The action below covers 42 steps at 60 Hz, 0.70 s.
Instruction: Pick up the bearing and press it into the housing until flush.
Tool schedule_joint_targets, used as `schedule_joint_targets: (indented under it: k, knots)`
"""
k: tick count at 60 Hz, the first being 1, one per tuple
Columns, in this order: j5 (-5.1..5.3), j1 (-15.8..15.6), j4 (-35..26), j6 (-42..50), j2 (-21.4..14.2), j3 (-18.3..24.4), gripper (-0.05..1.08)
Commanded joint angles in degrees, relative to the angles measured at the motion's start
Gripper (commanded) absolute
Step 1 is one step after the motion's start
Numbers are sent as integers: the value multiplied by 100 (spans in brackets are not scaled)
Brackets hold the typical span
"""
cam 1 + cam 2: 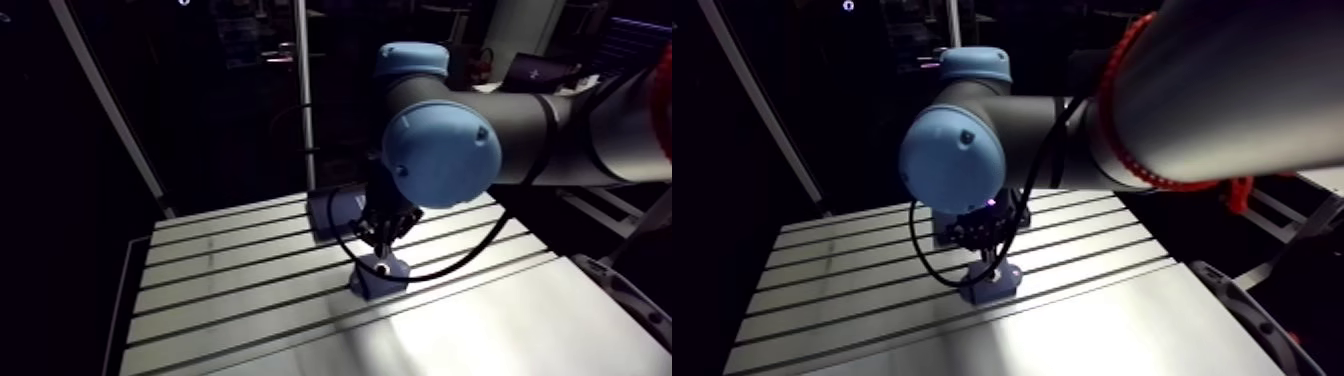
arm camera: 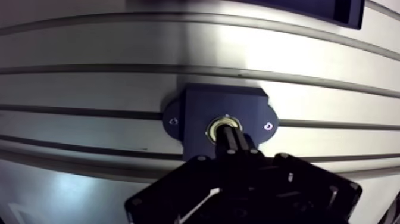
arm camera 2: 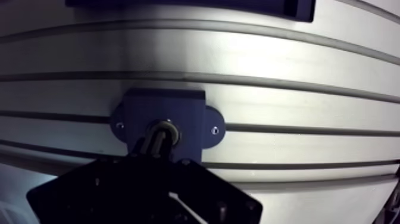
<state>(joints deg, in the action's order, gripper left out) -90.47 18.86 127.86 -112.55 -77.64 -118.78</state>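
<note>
In the arm view, the hand (image 1: 381, 255) stands straight over the blue housing (image 1: 370, 285) on the slotted surface (image 1: 230, 290). In the wrist view, the hand is clenched with a dark shaft between its tips. The shaft's end is in the bearing (image 2: 213, 127), which sits in the middle hole of the housing.

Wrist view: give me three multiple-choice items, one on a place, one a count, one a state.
1. Housing sits: A on the slotted table; B in a tray; C in the gripper.
2. Screws in its ears: A one; B two; C four.
3. Gripper fingers: A spread wide; B closed on a shaft at the bearing; C hidden.
Answers: A, it lies flat across the slots; B, one screw shows in each ear; B, the tips hold a shaft whose end is in the ring in the bore.
</note>
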Motion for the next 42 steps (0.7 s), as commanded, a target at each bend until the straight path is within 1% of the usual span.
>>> schedule_joint_targets:
  k: [1, 5, 6, 7, 8, 9, 10, 11, 12, 13, 14, 15, 16, 17, 18, 19, 20, 21, 22, 23, 24, 25, 26, 28, 30, 31, 36, 38, 39, 40, 41, 42]
  knots:
    - [-1, -13, -307, 9, -208, 203, 107]
    - [-1, -13, -454, 9, -243, 314, 104]
    - [7, -20, -548, 9, -254, 368, 100]
    - [7, -20, -548, 9, -254, 368, 100]
    - [8, -22, -644, 16, -270, 428, 89]
    - [8, -22, -644, 16, -270, 428, 89]
    - [-7, -37, -748, 17, -295, 497, 70]
    - [-7, -37, -748, 17, -295, 497, 70]
    - [-2, -54, -846, 18, -321, 560, 48]
    - [-2, -54, -846, 18, -321, 560, 48]
    - [-1, -56, -943, 18, -340, 622, 29]
    - [-1, -56, -943, 18, -340, 622, 29]
    - [-8, -64, -1062, 18, -358, 691, 16]
    - [-8, -64, -1062, 18, -358, 691, 16]
    - [-17, -73, -1200, 18, -360, 776, 10]
    - [-17, -73, -1200, 18, -360, 776, 10]
    - [-3, -82, -1370, 10, -368, 856, 4]
    - [-1, -91, -1545, 9, -369, 957, 2]
    - [-1, -91, -1545, 9, -369, 957, 2]
    - [-1, -114, -1728, 16, -370, 1055, 2]
    - [-1, -114, -1728, 16, -370, 1055, 2]
    - [-1, -140, -1912, 17, -385, 1152, 2]
    - [-1, -140, -1912, 17, -385, 1152, 2]
    - [0, -169, -2242, 72, -428, 1354, 1]
    - [0, -169, -2242, 72, -428, 1354, 1]
    - [-1, -178, -2378, 93, -446, 1451, 1]
    - [15, -187, -2633, 145, -497, 1644, 1]
    - [48, -196, -2984, 253, -526, 1861, 1]
    - [48, -196, -2984, 253, -526, 1861, 1]
    - [81, -212, -3169, 329, -528, 1975, 1]
    - [81, -212, -3169, 329, -528, 1975, 1]
    - [116, -237, -3324, 401, -535, 2074, 1]
